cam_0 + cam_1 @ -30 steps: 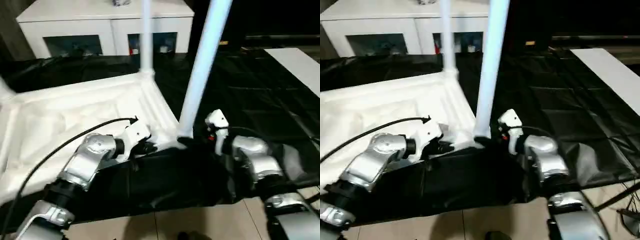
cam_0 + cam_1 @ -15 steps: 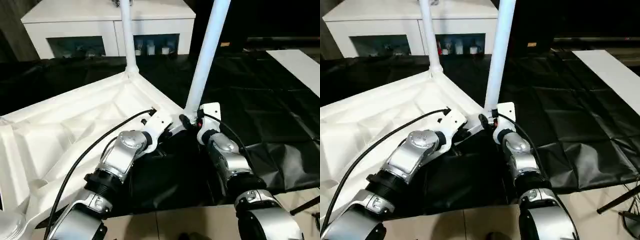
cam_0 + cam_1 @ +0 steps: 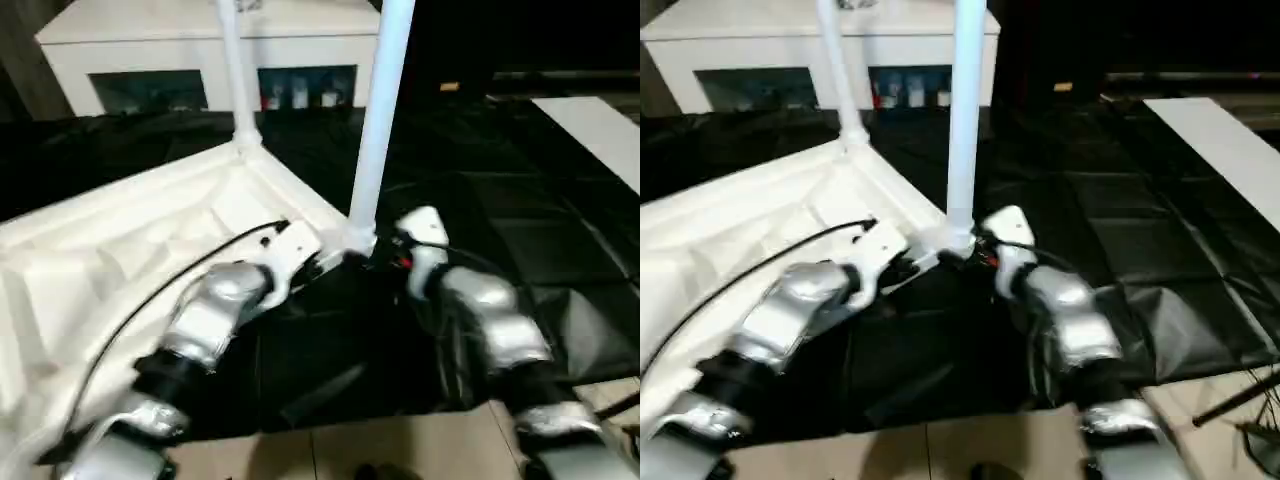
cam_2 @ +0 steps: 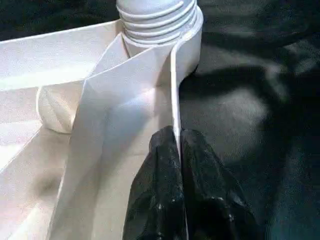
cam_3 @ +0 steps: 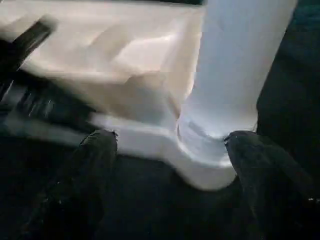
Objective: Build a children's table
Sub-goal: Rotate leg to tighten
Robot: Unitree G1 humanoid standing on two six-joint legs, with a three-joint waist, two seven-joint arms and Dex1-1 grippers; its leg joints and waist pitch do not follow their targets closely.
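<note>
The children's table lies upside down on black cloth, its white ribbed tabletop (image 3: 120,250) facing up. One white leg (image 3: 235,70) stands in the far corner socket. A second leg (image 3: 378,120) stands upright in the near corner socket (image 4: 160,25). My left gripper (image 4: 177,137) is shut on the tabletop's thin rim just beside that socket, and it also appears in the left eye view (image 3: 325,262). My right gripper (image 5: 171,137) is open, with one finger (image 5: 97,165) on each side of the second leg's base and gaps between them and the leg.
A white glass-doored cabinet (image 3: 150,50) stands at the back. The black cloth (image 3: 520,200) spreads to the right, with a white board (image 3: 600,130) at its far right edge. Pale floor tiles (image 3: 400,450) run along the near edge.
My right gripper's fingers have spread wider around the near leg's base. The table has shifted. My left gripper keeps its pinch on the rim.
</note>
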